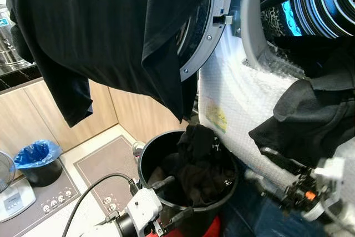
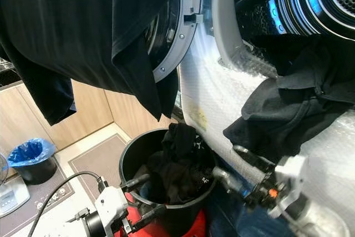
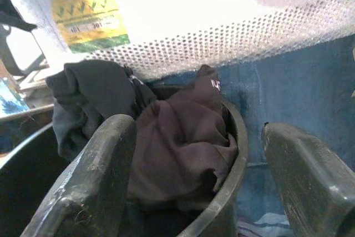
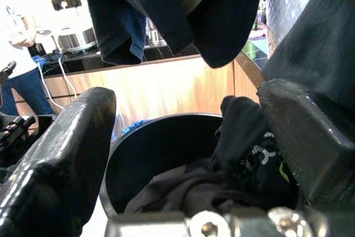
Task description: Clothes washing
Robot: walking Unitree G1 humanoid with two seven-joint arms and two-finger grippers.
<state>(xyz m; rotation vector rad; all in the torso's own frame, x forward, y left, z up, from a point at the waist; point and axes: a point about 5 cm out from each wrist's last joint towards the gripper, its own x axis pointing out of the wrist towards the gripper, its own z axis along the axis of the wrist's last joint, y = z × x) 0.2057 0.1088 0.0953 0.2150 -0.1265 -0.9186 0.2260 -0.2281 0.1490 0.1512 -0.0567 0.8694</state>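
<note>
Black clothes [image 1: 202,165] fill a black bucket [image 1: 145,159]; blue bin liner [image 1: 36,152].

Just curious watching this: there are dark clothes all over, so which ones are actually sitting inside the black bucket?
The crumpled dark bundle piled in the black bucket. The others hang: one garment over the washer door, another from the drum opening.
</note>
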